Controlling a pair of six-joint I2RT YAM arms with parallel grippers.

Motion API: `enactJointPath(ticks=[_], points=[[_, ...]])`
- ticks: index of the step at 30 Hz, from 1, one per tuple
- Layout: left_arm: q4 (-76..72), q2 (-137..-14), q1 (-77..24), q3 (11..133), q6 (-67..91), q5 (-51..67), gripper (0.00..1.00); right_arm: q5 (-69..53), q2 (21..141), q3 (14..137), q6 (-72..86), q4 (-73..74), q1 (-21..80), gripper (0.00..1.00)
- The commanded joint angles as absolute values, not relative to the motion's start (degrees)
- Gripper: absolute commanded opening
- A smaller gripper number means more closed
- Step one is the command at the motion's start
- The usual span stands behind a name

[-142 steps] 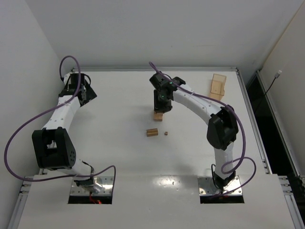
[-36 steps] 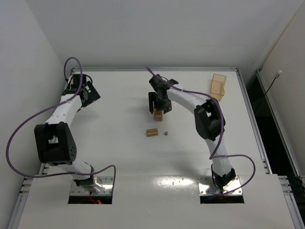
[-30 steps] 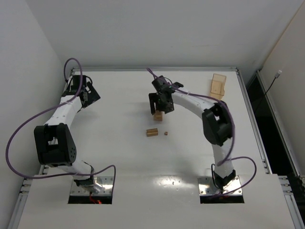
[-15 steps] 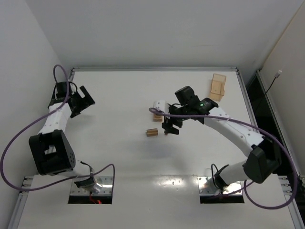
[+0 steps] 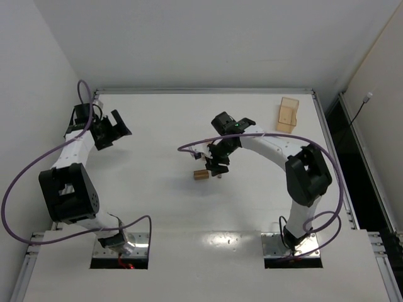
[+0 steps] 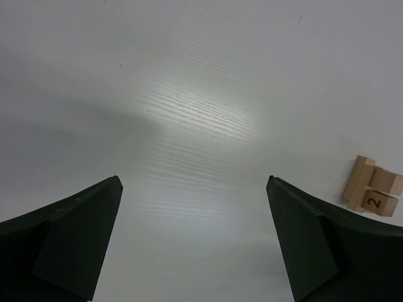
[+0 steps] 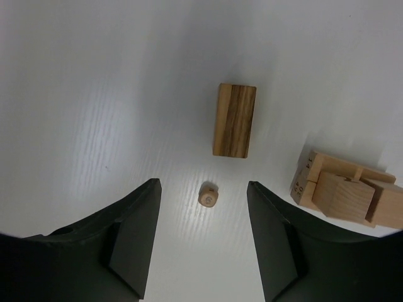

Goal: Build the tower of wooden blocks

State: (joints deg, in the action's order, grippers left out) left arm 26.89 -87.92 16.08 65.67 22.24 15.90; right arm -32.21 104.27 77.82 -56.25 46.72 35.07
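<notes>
Hovering — right gripper (image 7: 201, 185) (jaws apart), seemingly above tiny bit (image 7: 208, 195).

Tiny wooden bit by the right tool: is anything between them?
Nothing visible. The tiny bit lies on bare table, framed by the open right tool; the bar and the stack lie aside.

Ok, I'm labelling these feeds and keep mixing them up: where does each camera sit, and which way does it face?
Top external: high behind the bases, looking down on the white table; left arm and right arm show.
Left wrist: on the left arm, facing bare tabletop through the open left claw; stack of light-brown wooden blocks at the right edge.
Right wrist: facing down through the open right claw at a short brown wooden bar and a tiny wooden bit.
Shared: both wrist views show the stack.
</notes>
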Motion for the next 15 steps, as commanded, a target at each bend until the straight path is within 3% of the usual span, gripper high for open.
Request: enactJointPath(ticks=[1,6,15], points=[[25.1,-88.4,16.1,65.0,21.1,17.8,0.99,-37.3,105.3,81.8,-59.5,48.7,36.2,0.54],[24.6,-89.6,16.1,65.6,21.6,17.8,0.99,-35.7,108.7,83.0,-58.7,48.7,37.9,0.54],[24.6,-90.8,16.1,65.6,23.6,14.5,0.99,-30.5,111.2,81.5,-46.4,35.8,40.2,0.51]])
